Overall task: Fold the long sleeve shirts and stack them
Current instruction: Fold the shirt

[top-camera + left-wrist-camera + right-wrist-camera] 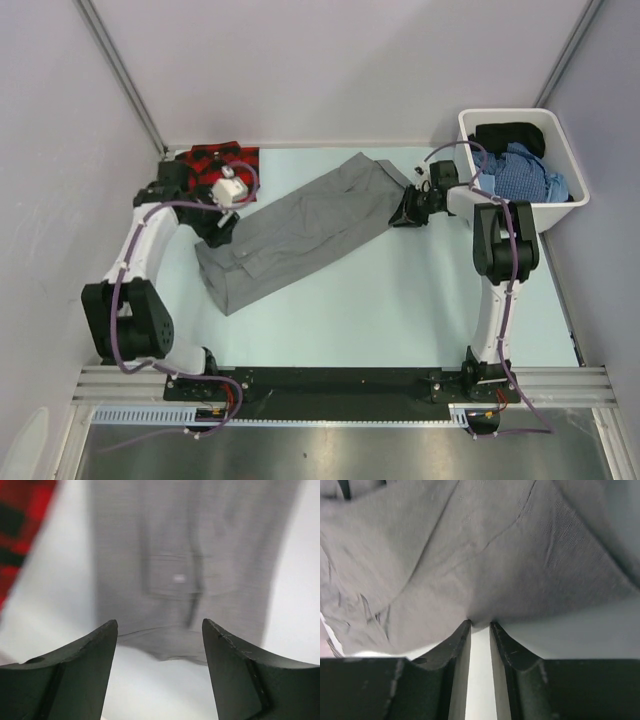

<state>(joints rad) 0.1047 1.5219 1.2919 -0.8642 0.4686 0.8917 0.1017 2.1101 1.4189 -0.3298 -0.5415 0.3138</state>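
Note:
The grey long sleeve shirt (pixel 300 228) lies in a long diagonal band across the table, from front left to back right. A flap on it with a small white spot (pixel 178 578) faces my left gripper (pixel 160 630), which stands open just short of the shirt's edge with nothing between its fingers. Seen from above, my left gripper (pixel 222 232) is at the shirt's left end. My right gripper (pixel 480 625) is closing on the cloth's edge at the shirt's far right end (pixel 408 212). The red-and-black plaid shirt (pixel 215 160) lies folded at the back left (pixel 20 525).
A white bin (pixel 563 205) stands at the back right, holding blue (pixel 530 175) and black (pixel 510 135) clothes. Walls close in the left, back and right sides. The arms' mounting rail (pixel 340 385) runs along the near edge.

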